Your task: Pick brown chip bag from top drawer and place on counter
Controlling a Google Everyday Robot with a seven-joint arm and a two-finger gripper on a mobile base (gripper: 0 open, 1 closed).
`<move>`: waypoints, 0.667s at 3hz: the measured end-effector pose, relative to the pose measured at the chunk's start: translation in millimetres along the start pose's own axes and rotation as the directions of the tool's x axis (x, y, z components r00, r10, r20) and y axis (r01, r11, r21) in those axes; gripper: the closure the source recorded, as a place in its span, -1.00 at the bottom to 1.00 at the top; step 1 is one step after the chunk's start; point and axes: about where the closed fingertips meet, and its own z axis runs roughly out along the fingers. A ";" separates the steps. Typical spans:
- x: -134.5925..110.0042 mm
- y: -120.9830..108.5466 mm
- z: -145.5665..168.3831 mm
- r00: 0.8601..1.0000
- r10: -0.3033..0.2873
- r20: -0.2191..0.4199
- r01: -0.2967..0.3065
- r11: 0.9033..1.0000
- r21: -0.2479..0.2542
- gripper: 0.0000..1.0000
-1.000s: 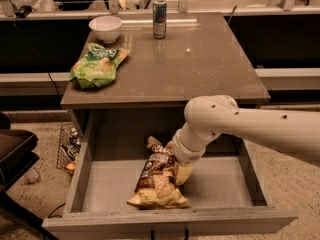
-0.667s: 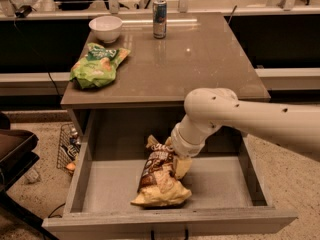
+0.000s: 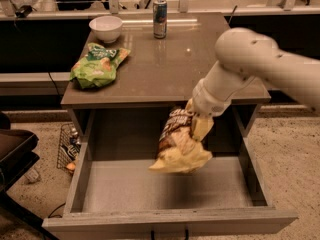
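Your counter (image 3: pixel 200 69) is showing bare surface across its right half, with the green chip bag (image 3: pixel 97 65), bowl (image 3: pixel 106 28) and can (image 3: pixel 159 18) sitting left and back. The brown chip bag (image 3: pixel 180 146) is now hanging above the top drawer (image 3: pixel 165 186) floor, where it was lying a second ago. The gripper (image 3: pixel 199 125), just below the counter's front edge, seems to be clamping the bag's upper end.

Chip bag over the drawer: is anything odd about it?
Only that the brown chip bag dangles crumpled and tilted in mid-air above the open drawer, pinched by the gripper. Nothing has spilled.
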 end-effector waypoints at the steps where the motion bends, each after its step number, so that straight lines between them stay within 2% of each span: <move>1: 10.2 -13.6 -66.7 0.998 0.069 0.007 -0.069 0.998 -0.002 1.00; 2: 12.2 -17.5 -93.7 0.996 0.090 0.005 -0.090 0.996 -0.003 1.00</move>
